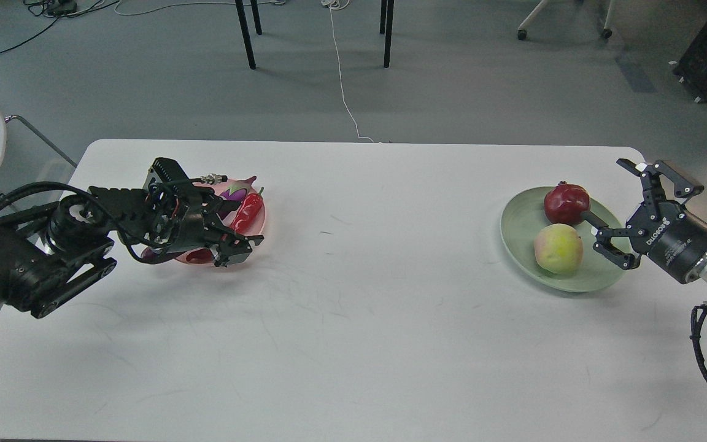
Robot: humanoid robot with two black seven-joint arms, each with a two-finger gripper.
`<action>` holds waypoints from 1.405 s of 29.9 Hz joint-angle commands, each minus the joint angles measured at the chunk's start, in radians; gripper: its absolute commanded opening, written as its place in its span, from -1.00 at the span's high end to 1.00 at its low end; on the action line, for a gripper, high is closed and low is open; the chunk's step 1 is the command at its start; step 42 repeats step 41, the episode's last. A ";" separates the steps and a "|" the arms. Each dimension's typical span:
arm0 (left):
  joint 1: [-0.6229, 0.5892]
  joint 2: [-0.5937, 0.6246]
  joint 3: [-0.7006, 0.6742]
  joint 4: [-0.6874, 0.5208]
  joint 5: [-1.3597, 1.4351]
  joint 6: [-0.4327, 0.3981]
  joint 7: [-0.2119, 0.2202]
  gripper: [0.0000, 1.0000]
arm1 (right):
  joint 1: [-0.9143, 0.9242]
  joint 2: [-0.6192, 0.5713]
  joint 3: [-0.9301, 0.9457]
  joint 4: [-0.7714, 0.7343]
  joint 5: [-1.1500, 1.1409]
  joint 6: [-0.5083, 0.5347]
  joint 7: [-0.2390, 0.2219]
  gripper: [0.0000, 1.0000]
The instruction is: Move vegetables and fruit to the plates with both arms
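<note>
Red chili pepper (248, 212) and eggplant (235, 191) on pink plate (259, 226), just beyond left end effector (237, 245); finger spread impossible to tell. Pomegranate (566, 204) and peach (558, 248) on green plate (516, 224), beside right end effector (626, 212), spread wide, empty.

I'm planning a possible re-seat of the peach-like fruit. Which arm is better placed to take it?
The right. Its end effector is open at the green plate's near rim, right beside the peach-like fruit. The left end effector is over the pink plate, far across the table.
</note>
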 commanded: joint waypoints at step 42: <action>0.574 -0.365 -0.796 -0.113 -1.514 -0.313 0.168 -0.96 | 0.025 0.284 0.087 -0.039 0.000 -0.220 0.000 -0.97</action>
